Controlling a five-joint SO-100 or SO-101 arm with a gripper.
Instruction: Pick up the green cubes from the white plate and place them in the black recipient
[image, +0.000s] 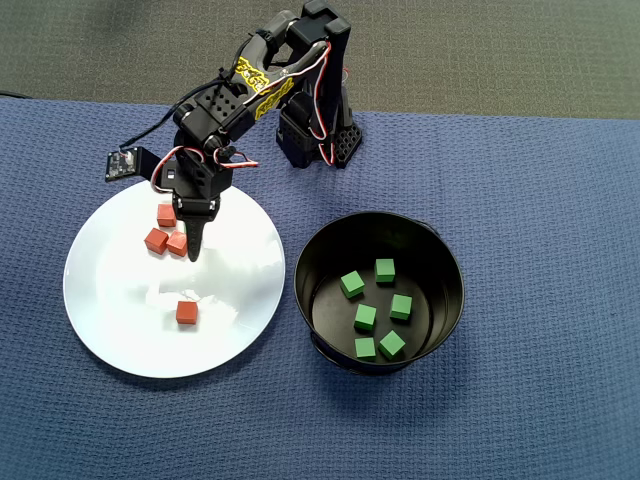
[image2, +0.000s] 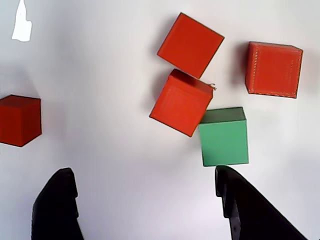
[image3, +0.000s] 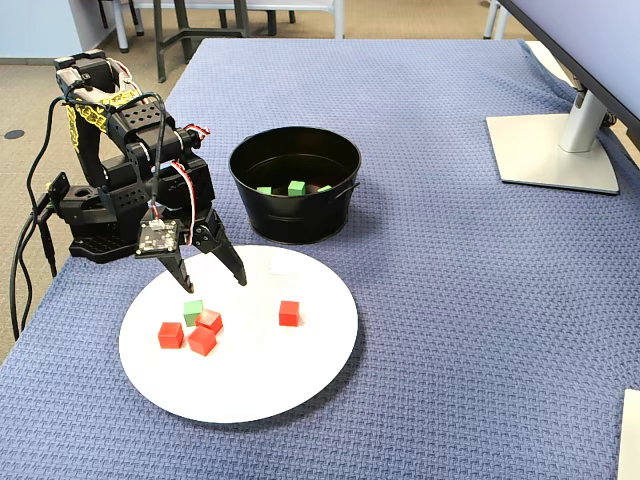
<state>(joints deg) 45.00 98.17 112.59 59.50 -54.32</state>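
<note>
One green cube (image2: 224, 136) lies on the white plate (image2: 110, 75), touching a red-orange cube (image2: 181, 102). My gripper (image2: 144, 172) hangs open just above the plate, and its right finger (image2: 240, 205) ends right at the cube's near edge. In the fixed view the gripper (image3: 214, 286) is over the plate (image3: 280, 370), just behind the green cube (image3: 193, 311). From overhead the gripper (image: 193, 250) hides that cube. The black recipient (image: 330, 240) stands to the right of the plate (image: 130, 320) and holds several green cubes (image: 366, 318).
Red-orange cubes (image: 186, 313) lie on the plate, three clustered (image3: 202, 341) by the gripper and one apart (image3: 289, 313). The arm's base (image: 320, 140) stands behind the plate on the blue cloth (image: 520, 200). A monitor stand (image3: 555, 150) is at the far right.
</note>
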